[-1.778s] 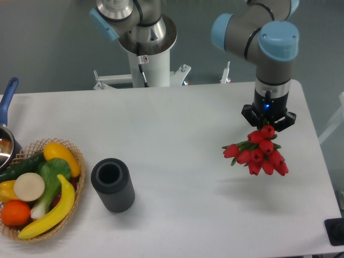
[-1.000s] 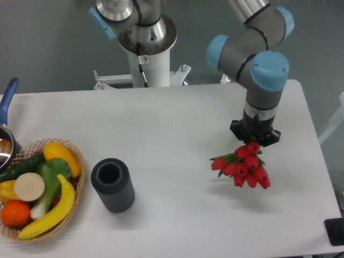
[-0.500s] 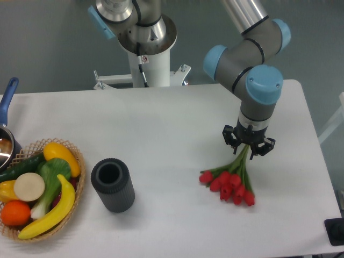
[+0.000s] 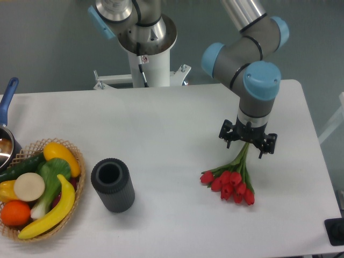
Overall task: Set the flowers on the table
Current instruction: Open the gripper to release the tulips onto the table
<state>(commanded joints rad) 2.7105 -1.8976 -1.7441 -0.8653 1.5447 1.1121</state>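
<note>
The flowers, a bunch of red tulip buds on thin green stems, lie on the white table at the right, buds toward the front and stems pointing back up under my gripper. My gripper hangs over the stem ends with its two fingers spread wide, open. The stems run between the fingers, and no finger presses on them.
A dark grey cylinder stands upright at the front left of centre. A wicker basket of fruit and vegetables sits at the left edge, with a blue-handled pot behind it. The arm's white base rises behind the table.
The arm carried the flowers down and leftward until the buds lay on the table. In the last half second the fingers spread wider and let go of the stems.
</note>
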